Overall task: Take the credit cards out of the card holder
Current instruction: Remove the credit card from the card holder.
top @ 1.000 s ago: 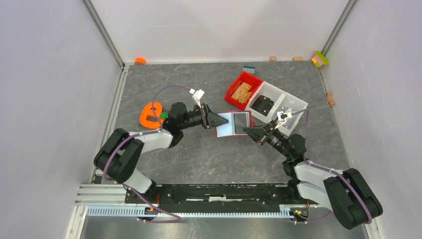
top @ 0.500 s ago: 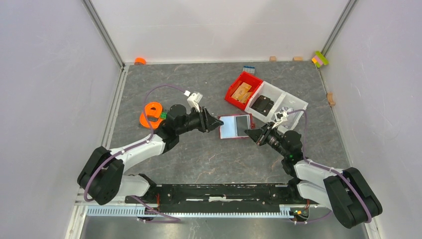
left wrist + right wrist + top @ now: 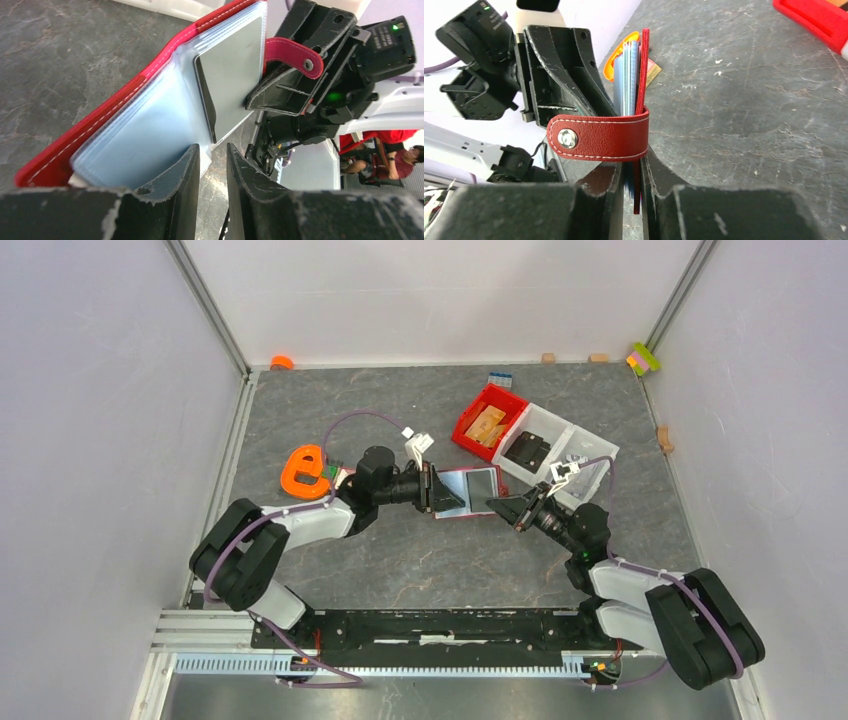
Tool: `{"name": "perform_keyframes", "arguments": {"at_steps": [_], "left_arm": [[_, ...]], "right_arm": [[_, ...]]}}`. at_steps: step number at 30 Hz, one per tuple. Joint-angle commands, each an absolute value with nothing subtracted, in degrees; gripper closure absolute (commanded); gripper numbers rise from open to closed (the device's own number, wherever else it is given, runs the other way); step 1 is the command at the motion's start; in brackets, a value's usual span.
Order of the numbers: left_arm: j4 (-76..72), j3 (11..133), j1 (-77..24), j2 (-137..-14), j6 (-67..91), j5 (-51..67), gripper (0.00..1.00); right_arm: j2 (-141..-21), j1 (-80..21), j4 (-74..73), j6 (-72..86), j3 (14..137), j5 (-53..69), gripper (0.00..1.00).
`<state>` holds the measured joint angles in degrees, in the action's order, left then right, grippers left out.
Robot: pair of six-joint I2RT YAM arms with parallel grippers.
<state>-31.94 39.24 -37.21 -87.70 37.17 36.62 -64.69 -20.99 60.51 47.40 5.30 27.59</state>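
Observation:
The card holder (image 3: 478, 480) is held up open, face up, over mid-table, a dark red wallet with a snap strap (image 3: 599, 137). My right gripper (image 3: 502, 505) (image 3: 633, 167) is shut on its right-hand edge, cover and sleeves between the fingers. Inside, the left wrist view shows a grey credit card (image 3: 232, 75) and light blue sleeves or cards (image 3: 135, 145) against the red cover (image 3: 125, 95). My left gripper (image 3: 440, 490) (image 3: 212, 147) is at the holder's left half. Its jaws stand a narrow gap apart with bare table showing between them. One finger (image 3: 175, 175) lies over the blue sleeves.
A bright red bin (image 3: 470, 435) with tan wooden pieces and a clear divided tray (image 3: 590, 455) stand just behind the holder. An orange piece (image 3: 305, 470) lies by the left arm. Small blocks (image 3: 644, 358) and an orange cap (image 3: 281, 362) sit along the back wall.
My left gripper has come down a little at the holder's left half, and its jaws have narrowed. The right gripper has kept its hold and barely moved.

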Motion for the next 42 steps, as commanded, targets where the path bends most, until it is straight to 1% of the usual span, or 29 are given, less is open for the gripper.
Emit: {"name": "perform_keyframes", "arguments": {"at_steps": [1,6,13,15,18,23,29,31,38,42], "left_arm": [[-37.65,41.92,-37.43,-88.25,39.85,41.07,0.67],[-40.61,41.97,-37.38,-89.24,41.56,43.18,0.66],[-41.53,41.67,-37.23,-89.32,42.23,43.18,0.67],[-40.43,40.87,-36.77,-88.14,41.55,41.21,0.67],[-40.53,39.34,-35.83,-86.3,41.48,39.68,0.67],[-43.18,39.47,-35.61,-87.82,43.47,41.31,0.67],[-45.49,38.73,-35.07,-87.88,44.74,41.7,0.64],[-47.04,38.48,-35.07,-88.05,45.4,42.4,0.67],[-53.83,37.24,-34.77,-88.98,48.77,44.19,0.87],[-56.58,36.78,-34.55,-89.45,50.26,44.81,0.91]], "right_arm": [[-65.85,-21.09,71.01,50.43,6.51,31.26,0.94],[-68.35,-21.13,75.98,53.19,6.67,33.65,0.95],[-72.19,-21.39,84.42,57.88,6.99,36.88,0.98],[-72.42,-21.43,84.92,58.15,6.99,37.0,1.0],[-71.55,-21.44,83.61,57.37,6.92,36.57,1.0],[-71.07,-21.45,83.59,57.49,7.03,36.84,1.0],[-71.19,-21.46,84.09,57.83,7.03,37.08,1.0],[-71.49,-21.45,84.66,58.21,7.03,37.27,1.0],[-72.51,-21.45,87.83,60.22,6.84,37.88,1.0],[-72.93,-21.45,88.53,60.63,6.79,38.06,1.0]]}}
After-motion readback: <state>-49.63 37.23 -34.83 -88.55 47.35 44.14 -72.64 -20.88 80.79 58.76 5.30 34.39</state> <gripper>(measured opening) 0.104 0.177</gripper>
